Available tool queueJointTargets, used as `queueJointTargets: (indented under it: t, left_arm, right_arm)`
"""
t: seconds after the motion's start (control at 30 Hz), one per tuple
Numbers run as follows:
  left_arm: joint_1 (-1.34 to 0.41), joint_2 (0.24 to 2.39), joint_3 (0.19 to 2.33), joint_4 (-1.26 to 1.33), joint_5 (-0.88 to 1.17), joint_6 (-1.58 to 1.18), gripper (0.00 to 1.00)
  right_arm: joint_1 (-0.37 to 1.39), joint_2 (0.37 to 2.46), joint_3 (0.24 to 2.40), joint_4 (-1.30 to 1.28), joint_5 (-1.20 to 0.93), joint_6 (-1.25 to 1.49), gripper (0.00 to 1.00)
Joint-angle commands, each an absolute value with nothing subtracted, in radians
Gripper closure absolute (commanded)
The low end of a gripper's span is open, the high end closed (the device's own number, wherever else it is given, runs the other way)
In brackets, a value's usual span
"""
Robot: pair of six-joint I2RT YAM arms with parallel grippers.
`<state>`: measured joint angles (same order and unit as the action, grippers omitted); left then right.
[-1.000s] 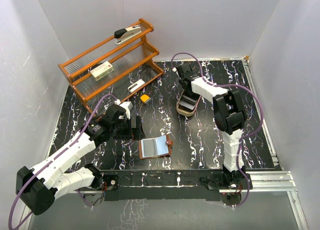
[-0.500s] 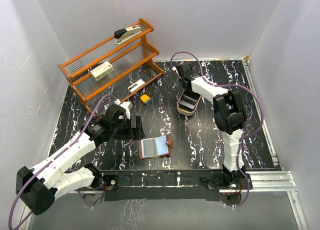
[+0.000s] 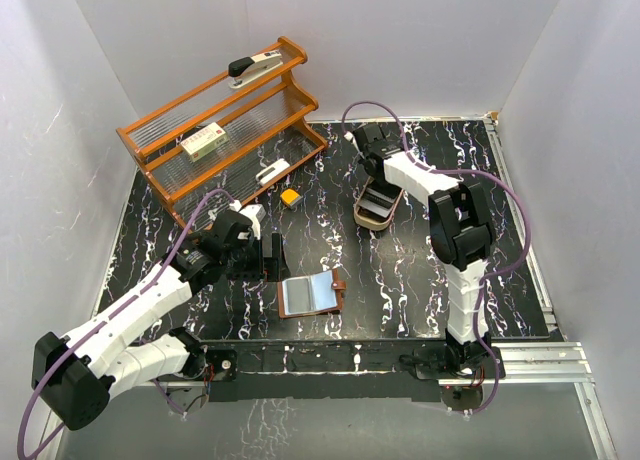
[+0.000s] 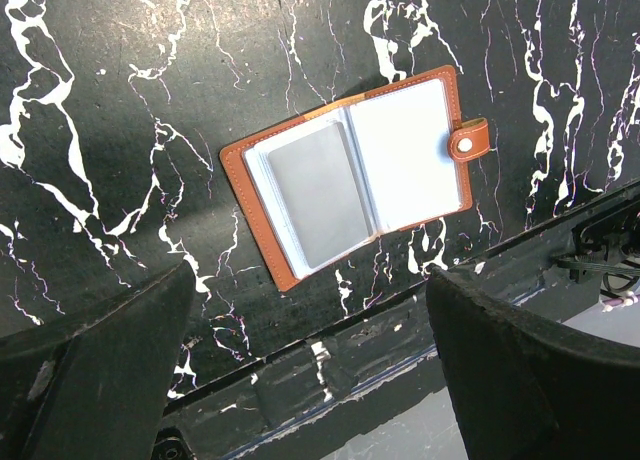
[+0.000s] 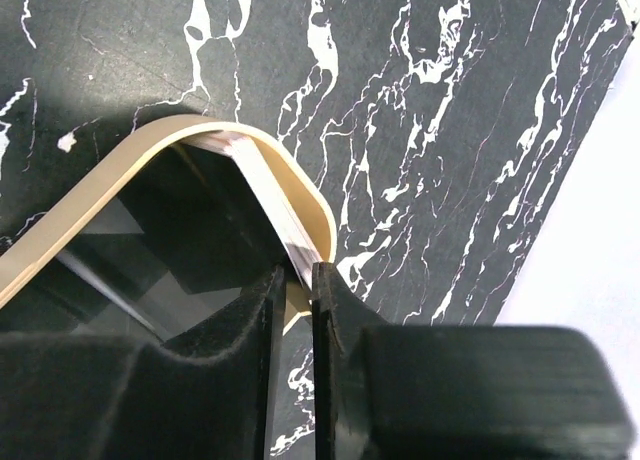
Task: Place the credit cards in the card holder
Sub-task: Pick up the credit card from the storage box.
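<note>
The card holder [image 3: 312, 293] [image 4: 350, 175] lies open on the black marbled table, with a grey credit card [image 4: 318, 195] in its left pocket. My left gripper [image 3: 266, 254] [image 4: 310, 280] hovers just left of it, open wide and empty. My right gripper [image 3: 373, 187] [image 5: 291, 275] reaches into the far end of the tan oval tray [image 3: 362, 220] [image 5: 100, 195]. Its jaws stand a thin slit apart on the edge of a pale credit card [image 5: 270, 200] that leans against the tray's rim. Further cards [image 3: 378, 208] lie dark and glossy inside the tray.
A wooden shelf rack [image 3: 220, 130] stands at the back left with a stapler [image 3: 255, 68] on top and a small box [image 3: 203, 140] on a shelf. A yellow-orange block [image 3: 290, 196] sits before it. White walls enclose the table on three sides.
My right gripper's jaws have narrowed onto the card's edge at the tray. My left arm and the card holder have not moved.
</note>
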<state>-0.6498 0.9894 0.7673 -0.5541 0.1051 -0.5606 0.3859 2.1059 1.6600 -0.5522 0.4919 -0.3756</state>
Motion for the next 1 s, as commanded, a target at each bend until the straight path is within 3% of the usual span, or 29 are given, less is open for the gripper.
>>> queueJointTargets:
  t: [0.0,0.13,0.33,0.6,0.83,0.93,0.97]
  left_arm:
    - [-0.646,0.971,0.761,-0.555,0.113,-0.549,0.01]
    - [-0.645,0.974,0.758,-0.555,0.112,-0.551,0.01]
    - [-0.646,0.989,0.759,-0.565,0.106,-0.566,0.03]
    - [-0.646,1.013,0.738,-0.545,0.142,-0.620,0.15]
    - [-0.646,1.013,0.684,-0.475,0.209,-0.695,0.39]
    - [-0.646,1.021,0.664,-0.442,0.231,-0.727,0.61]
    - [-0.646,1.024,0.658,-0.431,0.234,-0.739,0.75]
  right_arm:
    - [0.379,2.016,1.682,-0.550,0.471,-0.345,0.90]
    - [0.380,1.986,1.657,-0.583,0.404,-0.317,1.00]
    - [0.384,1.928,1.632,-0.649,0.344,-0.243,1.00]
    - [0.396,1.785,1.574,-0.715,0.262,0.016,1.00]
    - [0.408,1.519,1.402,-0.626,0.044,0.197,1.00]
    - [0.424,1.419,1.349,-0.620,-0.009,0.259,1.00]
    - [0.428,1.379,1.327,-0.620,-0.021,0.293,1.00]
